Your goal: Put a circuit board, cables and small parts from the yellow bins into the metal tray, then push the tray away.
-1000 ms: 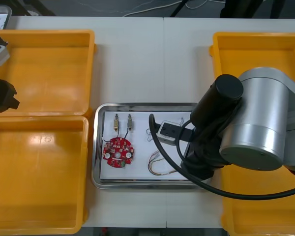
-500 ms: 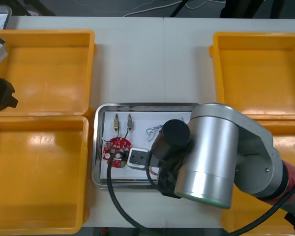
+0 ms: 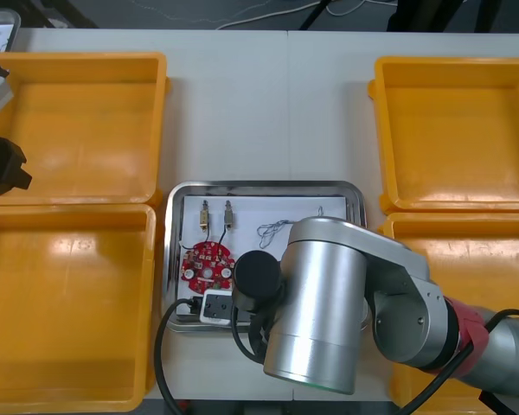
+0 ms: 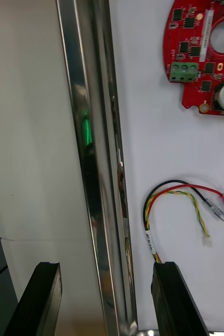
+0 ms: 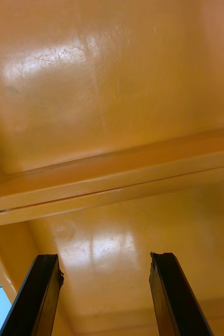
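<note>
- Left gripper (image 5: 105,257) hangs over the left bins (image 3: 73,130) at the table's (image 3: 268,104) left edge. Fingers apart, nothing between them.
- Tray (image 3: 259,185) sits mid-table between the bin pairs, loaded. Board (image 3: 208,265) is in its left half, parts (image 3: 206,212) by its far-left corner, cable (image 4: 148,236) just inside its near rim.
- Right gripper (image 4: 105,265) is low at the tray's near rim, toward the near-right corner. Fingers apart and straddling the rim: one over bare table outside, one over the white inside by the cable.
- What matters for me: the rim's long axis runs straight between the fingers, and the tray body lies on the inner finger's side, toward the table's far edge.
- I judge loading done, only the push left. Right arm is on it; the left is well apart.
- Next I'd bear the outer finger on the rim and drive toward the far edge. Contact this near the corner may swivel the tray.
- Right bins (image 3: 454,130), at the table's right edge, look bare.
</note>
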